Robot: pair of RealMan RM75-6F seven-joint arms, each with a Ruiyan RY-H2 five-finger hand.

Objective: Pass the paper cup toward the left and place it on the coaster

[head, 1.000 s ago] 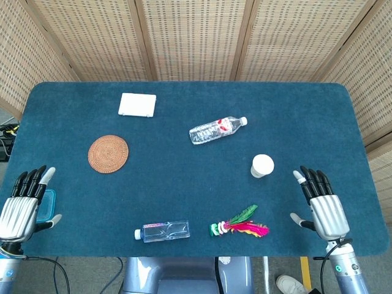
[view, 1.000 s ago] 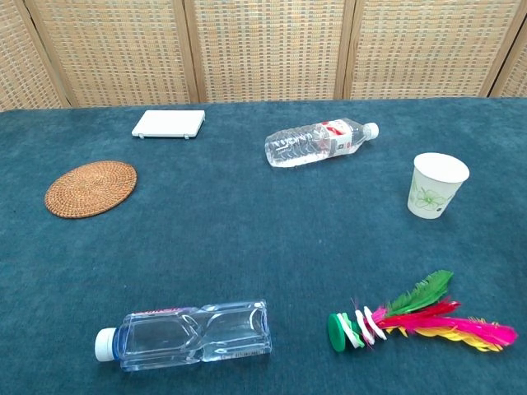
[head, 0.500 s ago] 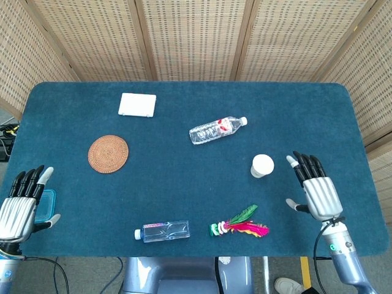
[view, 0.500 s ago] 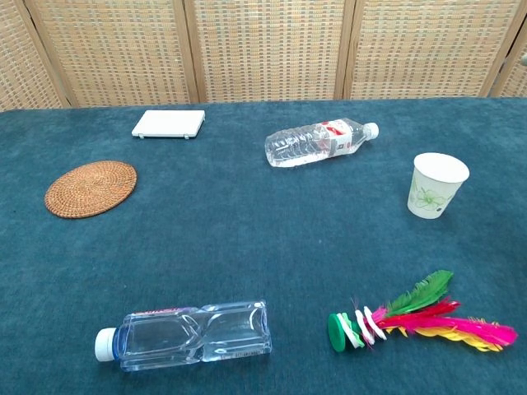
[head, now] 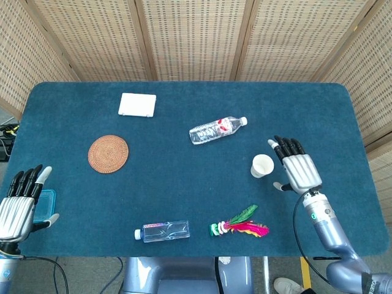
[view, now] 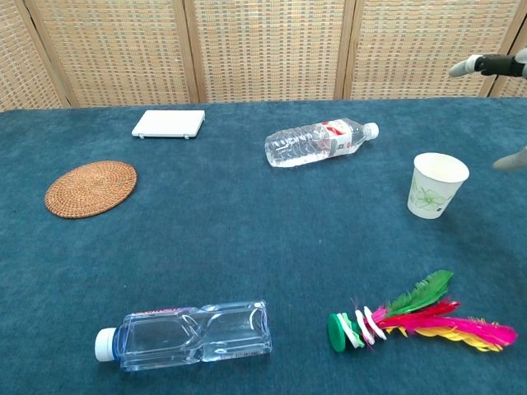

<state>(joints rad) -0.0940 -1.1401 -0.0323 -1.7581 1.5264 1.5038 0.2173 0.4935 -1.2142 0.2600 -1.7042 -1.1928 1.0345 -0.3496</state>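
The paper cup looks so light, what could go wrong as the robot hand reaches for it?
The open right robot hand is close beside the upright paper cup without holding it; a nudge could tip it over. The coaster lies far to the left, so the cup could slip on the way. The water bottle lying nearby might get bumped.

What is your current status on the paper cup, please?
Right robot hand open beside paper cup, not touching. Left robot hand open, idle. Cup upright, coaster bare. Water bottle lies near the route.
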